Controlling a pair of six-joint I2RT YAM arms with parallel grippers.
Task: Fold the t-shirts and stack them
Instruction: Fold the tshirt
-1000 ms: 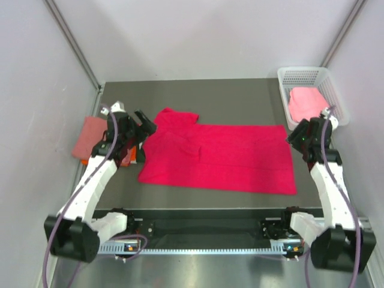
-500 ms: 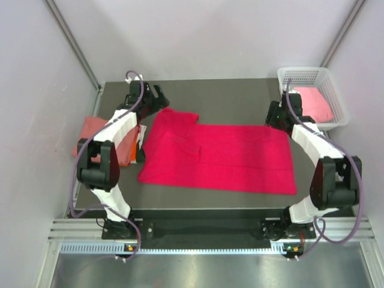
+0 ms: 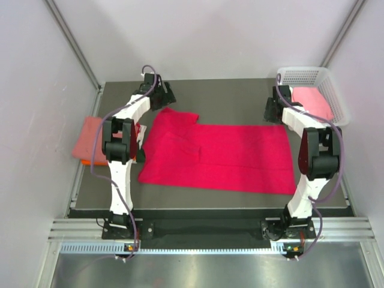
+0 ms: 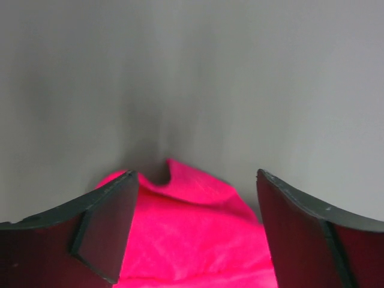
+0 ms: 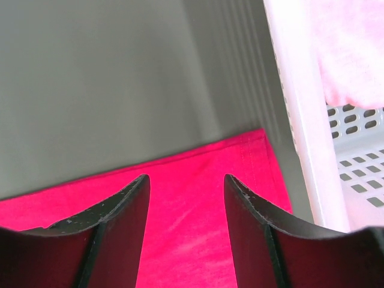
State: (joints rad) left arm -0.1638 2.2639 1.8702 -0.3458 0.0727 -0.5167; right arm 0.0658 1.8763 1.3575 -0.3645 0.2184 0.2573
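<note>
Crimson-pink t-shirt [image 3: 216, 156] is spread flat in the middle of the table [image 3: 240, 96]. It is judged light, limp and prone to sagging if lifted by one point.

Left gripper [image 4: 195, 180] is held spread over its far left corner. Right gripper [image 5: 186, 180] is spread over its far right corner beside the basket [image 3: 306, 71]. Nothing is pinched.

Both far corners are best pinched at the edge, together.

Reaching far forward, the left pincer [image 4: 195, 175] gapes wide and the right pincer [image 5: 186, 178] stands parted more narrowly.
</note>
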